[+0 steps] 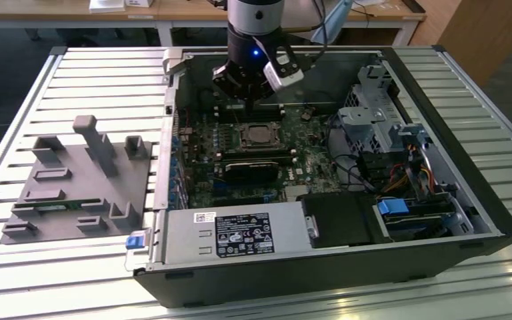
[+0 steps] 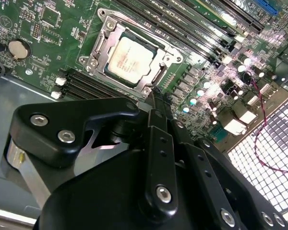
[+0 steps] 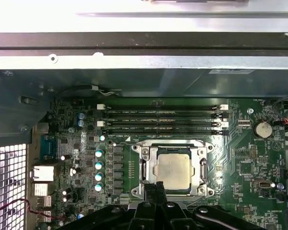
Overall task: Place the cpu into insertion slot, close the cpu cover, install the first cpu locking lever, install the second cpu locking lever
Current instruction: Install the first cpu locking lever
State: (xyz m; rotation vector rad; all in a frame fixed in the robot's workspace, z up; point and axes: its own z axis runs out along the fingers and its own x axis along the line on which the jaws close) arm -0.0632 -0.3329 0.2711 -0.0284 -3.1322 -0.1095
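Dull silver square cpu (image 3: 173,168) seated in black-bordered insertion slot (image 2: 149,44). Thin silver frame cpu cover (image 3: 201,165) down over it. Black gripper (image 3: 156,186) clenched, tips just beside cover's edge.

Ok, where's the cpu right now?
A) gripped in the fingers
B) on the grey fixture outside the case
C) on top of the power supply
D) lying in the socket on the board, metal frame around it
D: in the first wrist view the cpu lies flat on the green board inside the cpu cover, while the gripper sits at the frame's edge.
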